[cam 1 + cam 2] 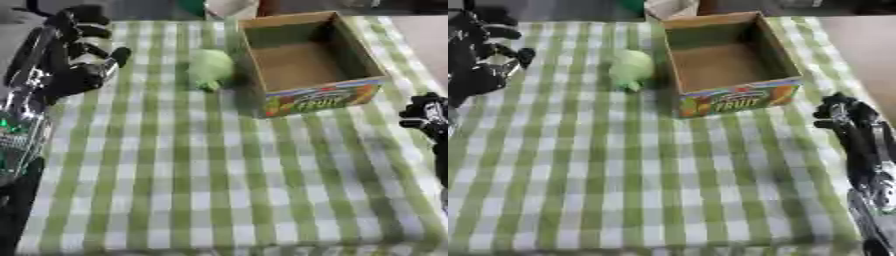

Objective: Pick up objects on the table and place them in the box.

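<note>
While the left hand (79,55) hangs half-curled and empty, a soft-looking green object (210,68) lies well to its right, just beside the open box (313,102), likely light and best grasped around its rounded body.

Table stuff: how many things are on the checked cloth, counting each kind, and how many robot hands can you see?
Green soft thing: 1, lying left of the box
Cardboard box: 1, nothing visible inside
Robot hands: 2, left hand and right hand
Total: 4
</note>
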Robot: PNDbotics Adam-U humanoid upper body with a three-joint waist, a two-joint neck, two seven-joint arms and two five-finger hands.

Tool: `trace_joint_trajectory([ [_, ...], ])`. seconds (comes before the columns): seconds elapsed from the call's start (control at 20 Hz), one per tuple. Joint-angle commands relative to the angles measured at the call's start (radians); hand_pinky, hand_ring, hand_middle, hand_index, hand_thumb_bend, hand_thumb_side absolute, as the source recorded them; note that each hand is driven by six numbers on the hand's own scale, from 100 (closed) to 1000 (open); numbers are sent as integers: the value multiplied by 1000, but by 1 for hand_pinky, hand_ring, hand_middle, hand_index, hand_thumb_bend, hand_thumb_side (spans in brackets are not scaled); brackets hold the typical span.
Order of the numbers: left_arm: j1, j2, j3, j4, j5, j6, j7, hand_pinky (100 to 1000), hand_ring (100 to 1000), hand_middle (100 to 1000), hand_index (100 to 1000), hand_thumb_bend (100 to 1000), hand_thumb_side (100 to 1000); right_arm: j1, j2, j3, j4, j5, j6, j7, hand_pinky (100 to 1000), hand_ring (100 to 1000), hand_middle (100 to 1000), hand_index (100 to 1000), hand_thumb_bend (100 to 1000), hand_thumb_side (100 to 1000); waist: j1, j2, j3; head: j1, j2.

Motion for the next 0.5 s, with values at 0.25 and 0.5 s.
trace_joint_trajectory([
  [0.25, -177, 108, -85, 127, -162, -10, -87, 606, 728, 712, 831, 563, 100, -8, -16, -2, -15, 7, 3, 5, 615, 628, 553, 662, 100, 606, 1, -22, -10, 3, -9],
  [0.5, -334, 91, -155, 277, -311, -49, -147, 618, 722, 710, 834, 611, 100, -10, -15, 4, -14, 6, 4, 11, 615, 628, 553, 662, 100, 605, 1, -26, -18, 9, -11],
])
